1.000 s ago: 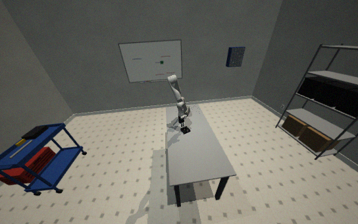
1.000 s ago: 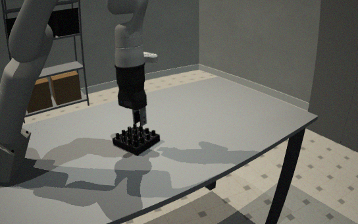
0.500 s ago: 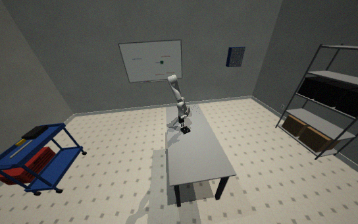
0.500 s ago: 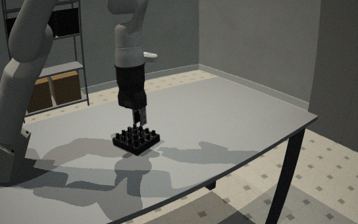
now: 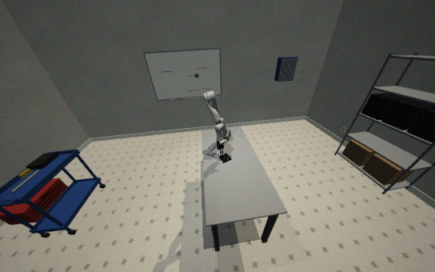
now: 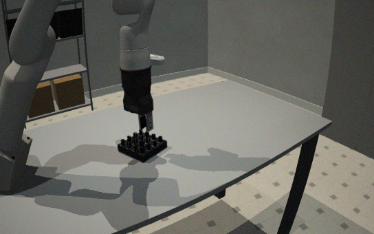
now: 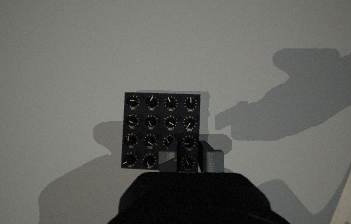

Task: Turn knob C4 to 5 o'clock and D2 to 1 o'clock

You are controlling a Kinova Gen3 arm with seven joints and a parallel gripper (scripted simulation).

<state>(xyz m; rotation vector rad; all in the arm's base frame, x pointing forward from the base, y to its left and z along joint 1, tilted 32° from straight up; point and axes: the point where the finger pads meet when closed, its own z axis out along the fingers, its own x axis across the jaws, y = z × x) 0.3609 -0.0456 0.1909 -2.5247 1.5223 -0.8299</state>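
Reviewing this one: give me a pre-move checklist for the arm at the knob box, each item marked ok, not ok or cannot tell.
1. Knob box flat on the table: ok.
2. Gripper pointing down at the box: ok.
3. Fingers standing apart, not fully closed: ok.
4. Fingertips lined up on C4 or D2: cannot tell.
5. All knob lines in unobstructed wrist view: not ok, a finger covers part of the nearest row.
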